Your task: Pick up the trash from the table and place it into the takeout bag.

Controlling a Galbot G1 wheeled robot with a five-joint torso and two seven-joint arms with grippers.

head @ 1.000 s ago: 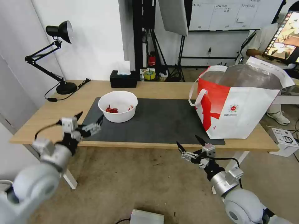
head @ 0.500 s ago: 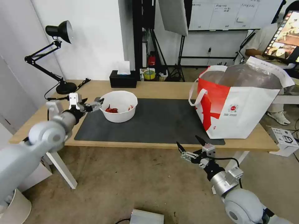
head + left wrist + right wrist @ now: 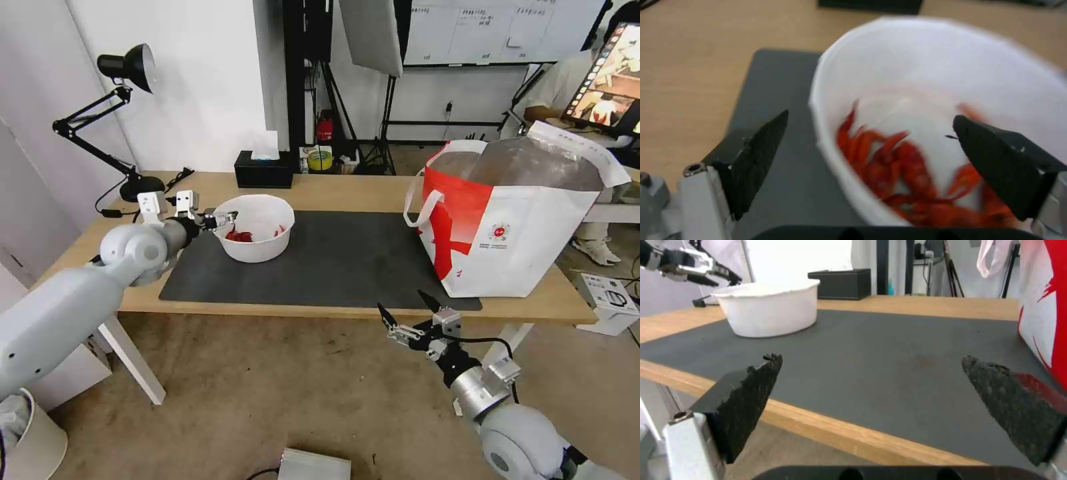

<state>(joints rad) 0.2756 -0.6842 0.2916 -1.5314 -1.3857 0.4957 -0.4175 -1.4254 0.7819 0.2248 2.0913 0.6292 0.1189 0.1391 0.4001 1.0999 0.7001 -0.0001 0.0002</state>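
Note:
The trash on the table (image 3: 347,190) is a white round bowl (image 3: 253,227) with red scraps, standing at the left end of the dark grey mat (image 3: 333,260). My left gripper (image 3: 223,219) is open at the bowl's left rim. In the left wrist view that gripper (image 3: 871,133) straddles the rim of the bowl (image 3: 925,76), one finger over the mat and the other over the inside. The red-and-white takeout bag (image 3: 513,220) stands open at the table's right end. My right gripper (image 3: 407,313) hangs open just in front of the table's front edge, facing the mat (image 3: 889,350).
A black desk lamp (image 3: 127,120) stands at the table's back left corner, and a black tissue box (image 3: 265,170) at the back edge behind the bowl. A silver box (image 3: 313,465) lies on the floor in front, a white box (image 3: 610,300) on the floor at right.
My left arm has come down from in front of the table's left edge and reached right, so its open gripper now sits at the bowl's rim. The right arm has not moved.

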